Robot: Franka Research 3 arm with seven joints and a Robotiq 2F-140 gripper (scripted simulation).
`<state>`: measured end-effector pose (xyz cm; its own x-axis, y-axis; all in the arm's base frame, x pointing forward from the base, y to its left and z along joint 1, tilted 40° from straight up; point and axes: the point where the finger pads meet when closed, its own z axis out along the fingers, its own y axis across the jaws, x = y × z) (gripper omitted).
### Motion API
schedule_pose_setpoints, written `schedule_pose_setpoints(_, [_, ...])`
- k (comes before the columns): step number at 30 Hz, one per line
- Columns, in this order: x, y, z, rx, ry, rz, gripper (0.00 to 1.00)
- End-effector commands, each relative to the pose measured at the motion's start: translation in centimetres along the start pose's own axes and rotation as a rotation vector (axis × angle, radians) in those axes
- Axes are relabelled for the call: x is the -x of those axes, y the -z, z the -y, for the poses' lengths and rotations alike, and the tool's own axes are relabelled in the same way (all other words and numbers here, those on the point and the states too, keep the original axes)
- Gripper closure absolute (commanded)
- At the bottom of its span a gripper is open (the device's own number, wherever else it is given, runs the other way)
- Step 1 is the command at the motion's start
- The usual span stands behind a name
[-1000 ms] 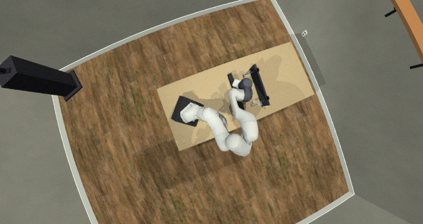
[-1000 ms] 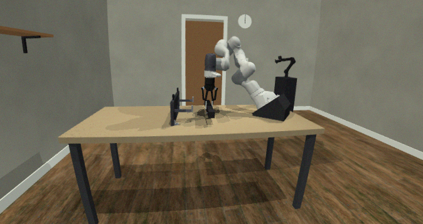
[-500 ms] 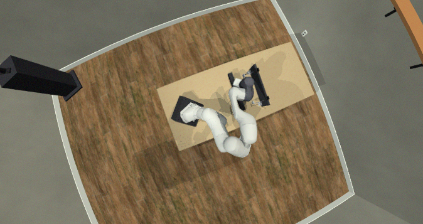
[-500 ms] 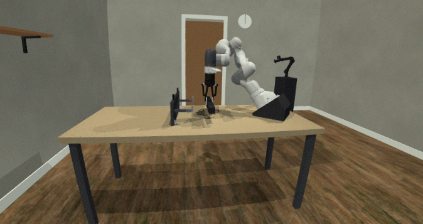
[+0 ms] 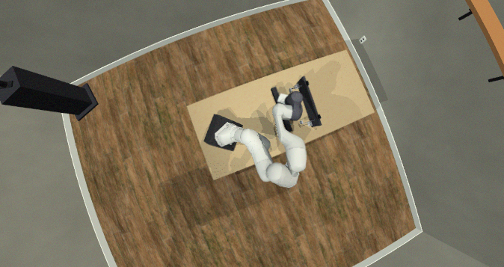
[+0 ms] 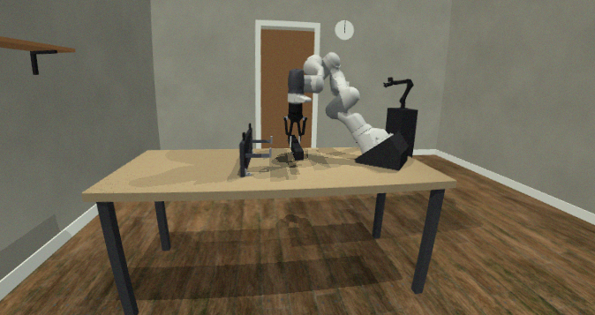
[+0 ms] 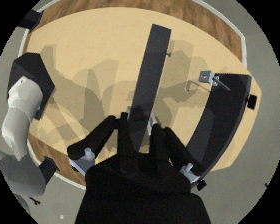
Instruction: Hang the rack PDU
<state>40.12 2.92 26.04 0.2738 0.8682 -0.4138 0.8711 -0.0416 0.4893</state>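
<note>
The rack PDU [image 7: 149, 76] is a long black bar. It also shows in the side view [image 6: 297, 148], just above the table. My gripper [image 7: 138, 113] is shut on its middle from above; in the side view the gripper [image 6: 295, 134] hangs straight down over it. The black stand with the two keyhole plates [image 6: 245, 153] is upright on the table to the left of the PDU, apart from it. In the wrist view the stand [image 7: 223, 116] is to the right, with a grey plate [image 7: 205, 76] on a pin facing the PDU. From above, the stand [image 5: 311, 102] lies beside the wrist.
The arm's black base [image 6: 385, 153] sits on the right part of the table. A black pedestal with a small arm [image 6: 401, 116] stands behind it. A shelf [image 6: 31, 47] is on the left wall.
</note>
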Motion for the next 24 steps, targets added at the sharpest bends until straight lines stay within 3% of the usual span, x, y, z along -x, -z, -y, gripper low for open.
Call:
schedule_pose_setpoints(1, [-0.1, 0.3, -0.1, 0.003, 0.007, -0.005, 1.0])
schedule_pose_setpoints(10, [-0.1, 0.3, -0.6, 0.005, -0.036, -0.01, 1.0])
schedule_pose_setpoints(24, [0.6, 0.5, -5.7, 0.005, -0.036, -0.01, 1.0])
